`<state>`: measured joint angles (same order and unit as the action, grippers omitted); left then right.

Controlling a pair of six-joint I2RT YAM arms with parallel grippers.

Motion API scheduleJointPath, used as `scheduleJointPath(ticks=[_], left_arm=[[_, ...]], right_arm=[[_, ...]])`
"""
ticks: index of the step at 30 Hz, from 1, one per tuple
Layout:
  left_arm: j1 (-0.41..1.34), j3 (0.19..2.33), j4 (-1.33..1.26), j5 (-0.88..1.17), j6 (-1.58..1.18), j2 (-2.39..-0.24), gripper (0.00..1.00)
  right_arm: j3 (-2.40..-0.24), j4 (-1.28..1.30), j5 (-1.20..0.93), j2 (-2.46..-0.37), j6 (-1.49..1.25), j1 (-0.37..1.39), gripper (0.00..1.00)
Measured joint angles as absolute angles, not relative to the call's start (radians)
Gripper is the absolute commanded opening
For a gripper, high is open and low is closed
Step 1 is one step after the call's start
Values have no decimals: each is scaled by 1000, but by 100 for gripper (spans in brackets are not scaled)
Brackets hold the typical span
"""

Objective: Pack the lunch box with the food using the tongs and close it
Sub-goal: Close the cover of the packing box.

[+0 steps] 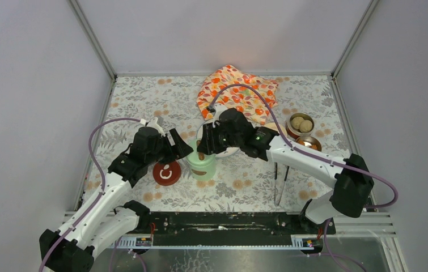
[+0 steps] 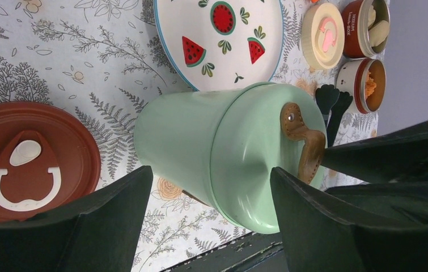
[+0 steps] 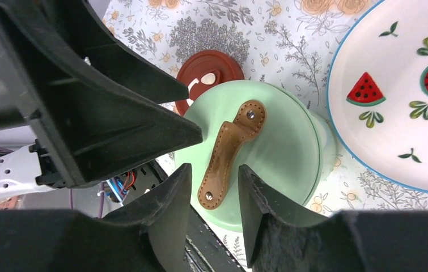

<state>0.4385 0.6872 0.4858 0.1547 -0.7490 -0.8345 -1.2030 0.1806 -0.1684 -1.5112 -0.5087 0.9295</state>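
- Tall mint-green cylinder pot (image 1: 202, 165), lid on, mid-table by white watermelon-print plate (image 3: 393, 96); dark red round lid (image 1: 166, 173) beside.
- Left gripper (image 2: 210, 175) jaws wide, close beside pot.
- Right gripper (image 3: 214, 173) jaws narrowly parted astride brown leather lid strap (image 3: 228, 150).

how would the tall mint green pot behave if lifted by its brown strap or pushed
The strap looks like soft stitched leather riveted at both ends, so it would probably flex before taking weight. The mint-green pot is fairly tall for its base, so a push near the top may tip it. Its smooth wall looks slippery to pinch.
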Motion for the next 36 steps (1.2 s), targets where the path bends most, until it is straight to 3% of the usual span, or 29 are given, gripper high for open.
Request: scheduleJointPath(ticks=[15, 22, 36], left_arm=[[460, 676, 458, 157, -766, -861, 82], [469, 631, 397, 157, -810, -841, 70], [489, 566, 308, 150, -899, -818, 64]], right_arm=[[-1155, 196, -151, -1471, -403, 934, 43], [-1144, 168, -106, -1473, -348, 975, 43], [-1252, 260, 73, -1552, -249, 1074, 43]])
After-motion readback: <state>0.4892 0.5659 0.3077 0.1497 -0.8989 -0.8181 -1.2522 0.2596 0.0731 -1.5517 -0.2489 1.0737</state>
